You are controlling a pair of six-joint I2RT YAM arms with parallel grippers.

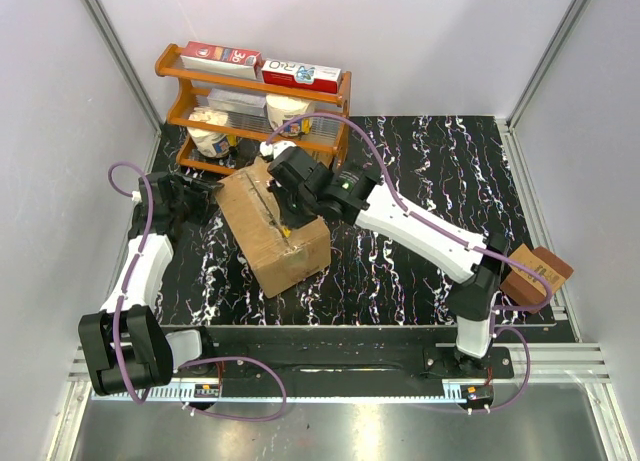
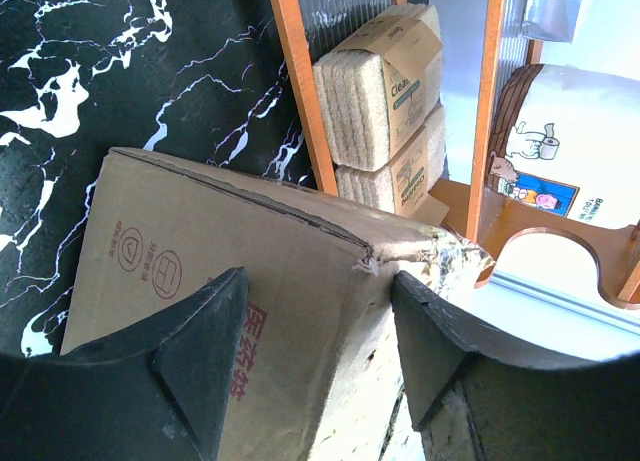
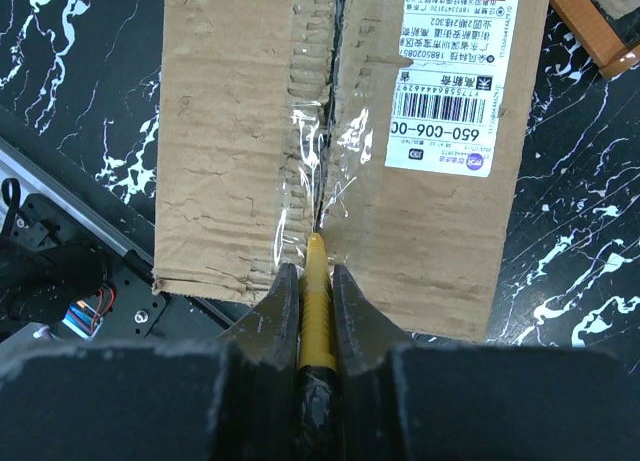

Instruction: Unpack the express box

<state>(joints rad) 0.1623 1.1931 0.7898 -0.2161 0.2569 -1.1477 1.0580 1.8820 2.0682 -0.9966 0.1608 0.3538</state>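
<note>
Clamping a yellow tool, the right gripper stretches over the express box, tip on its taped seam; the left gripper grips the box's corner.

A robot test cell in a lab: plain white walls framed by aluminium posts, a black marbled desk, two white arms bolted to a black base plate, purple cables trailing, an orange rack of household goods
</note>
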